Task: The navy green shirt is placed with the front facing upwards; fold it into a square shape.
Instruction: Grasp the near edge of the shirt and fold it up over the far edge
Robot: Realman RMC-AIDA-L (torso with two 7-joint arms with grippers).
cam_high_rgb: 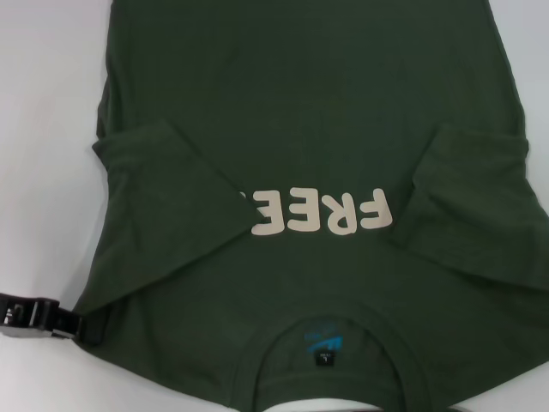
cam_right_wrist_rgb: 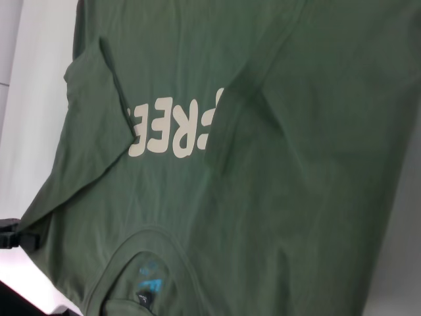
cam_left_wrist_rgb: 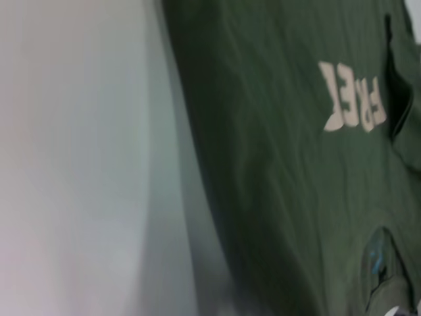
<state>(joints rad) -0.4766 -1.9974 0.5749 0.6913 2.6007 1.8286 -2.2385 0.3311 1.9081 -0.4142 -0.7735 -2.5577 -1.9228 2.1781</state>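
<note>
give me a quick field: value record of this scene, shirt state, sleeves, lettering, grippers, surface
shirt: navy green shirt lying flat, front up, collar toward the robot
sleeves: both folded inward over the chest; left sleeve covers the end of the lettering
lettering: cream lettering, upside down in the head view, partly hidden
neck label: black with teal print, inside the collar
left gripper: at the shirt's left shoulder edge, low on the table
right gripper: not in view
surface: white table
fold progress: sleeves in, body not yet folded
</note>
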